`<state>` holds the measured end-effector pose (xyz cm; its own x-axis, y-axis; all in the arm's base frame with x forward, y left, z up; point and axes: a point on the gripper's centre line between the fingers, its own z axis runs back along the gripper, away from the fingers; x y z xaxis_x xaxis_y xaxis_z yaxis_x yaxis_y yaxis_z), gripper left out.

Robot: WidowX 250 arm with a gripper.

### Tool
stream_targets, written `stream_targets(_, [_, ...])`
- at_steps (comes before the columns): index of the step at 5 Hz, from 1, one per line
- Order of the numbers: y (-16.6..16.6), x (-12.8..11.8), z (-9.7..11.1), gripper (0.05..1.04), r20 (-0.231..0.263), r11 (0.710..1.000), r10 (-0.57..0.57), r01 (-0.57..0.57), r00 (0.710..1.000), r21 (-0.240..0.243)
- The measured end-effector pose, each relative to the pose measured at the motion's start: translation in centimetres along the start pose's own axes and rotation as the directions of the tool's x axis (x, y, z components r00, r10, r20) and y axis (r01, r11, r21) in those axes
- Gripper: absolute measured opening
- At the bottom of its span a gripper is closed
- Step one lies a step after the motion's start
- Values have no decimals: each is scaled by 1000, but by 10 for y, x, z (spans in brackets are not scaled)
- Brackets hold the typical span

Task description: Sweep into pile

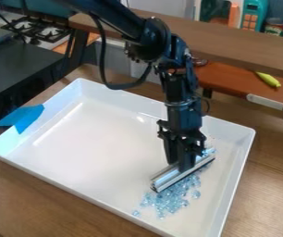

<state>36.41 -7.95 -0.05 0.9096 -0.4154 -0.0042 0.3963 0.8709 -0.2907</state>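
Light is moderate and fairly even, brightest on the white tray (95, 139) around the hand (185, 167). A long pale streak of glare lies across the tray floor on the side toward the blue tape (23, 118), well apart from the hand; a smaller glint shows beyond the hand, near the far wall. Shine runs along the bar (186, 174) just under the hand, and the beads (172, 196) beside it glitter. The black arm (184, 115) above stays dark, with bluish highlights. The light's source cannot be told.
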Motion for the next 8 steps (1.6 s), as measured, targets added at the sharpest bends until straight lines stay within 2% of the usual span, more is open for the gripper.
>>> stream_targets(1, [3, -5, 14, 349, 29, 1000, -1, 2, 1000, -28])
stream_targets(2, [28, -22, 55, 349, 121, 999, 42, -42, 992, -1])
stream_targets(3, [58, -38, 71, 349, 160, 991, 89, -104, 983, 84])
stream_targets(4, [72, -38, 75, 349, 156, 975, 95, -124, 983, 185])
stream_targets(6, [69, 2, 45, 349, 65, 965, 8, -25, 998, 261])
stream_targets(7, [72, 13, 30, 349, 11, 962, -23, 19, 1000, 274])
stream_targets(8, [73, 18, 22, 349, -22, 965, -40, 44, 999, 260])
